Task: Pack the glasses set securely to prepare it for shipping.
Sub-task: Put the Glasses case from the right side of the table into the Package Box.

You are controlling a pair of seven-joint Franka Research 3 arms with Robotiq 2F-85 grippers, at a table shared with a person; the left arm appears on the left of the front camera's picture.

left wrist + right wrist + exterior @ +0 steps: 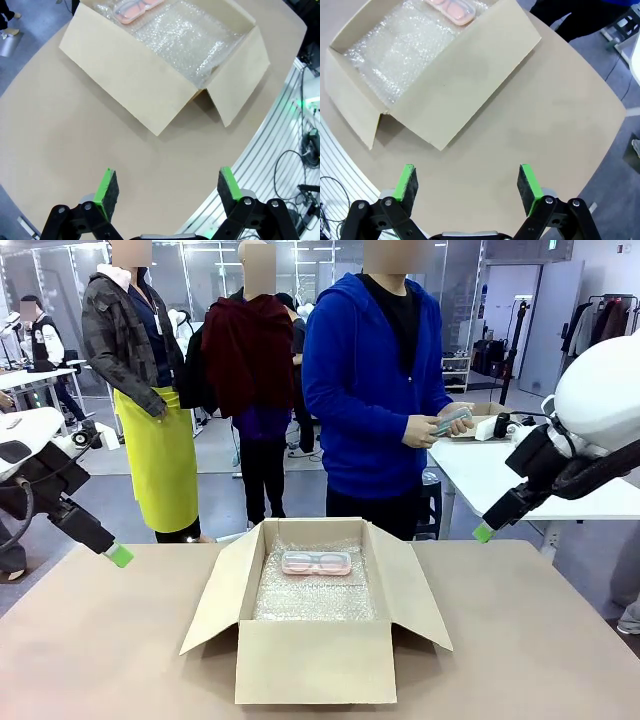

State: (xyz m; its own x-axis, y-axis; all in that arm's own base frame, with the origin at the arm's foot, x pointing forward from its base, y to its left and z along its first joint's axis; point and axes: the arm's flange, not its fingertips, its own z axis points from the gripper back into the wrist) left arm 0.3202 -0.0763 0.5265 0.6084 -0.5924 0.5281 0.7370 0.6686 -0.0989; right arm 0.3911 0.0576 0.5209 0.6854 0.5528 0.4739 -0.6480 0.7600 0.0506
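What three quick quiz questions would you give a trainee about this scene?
1. True or false: the pink case lies on bubble wrap inside the cardboard box.
2. Where is the mint green case? A in the box; B in the person's hands; C under the bubble wrap.
3. Fill in: the left gripper and right gripper are both ____.
Key: 1 true; 2 B; 3 open.

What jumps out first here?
An open box sits in the middle of the table, lined with bubble wrap, with the pink case lying flat at its far end. Behind it a person in a blue hoodie holds the mint case in both hands. The left tool and right tool hang open and empty on either side of the box.
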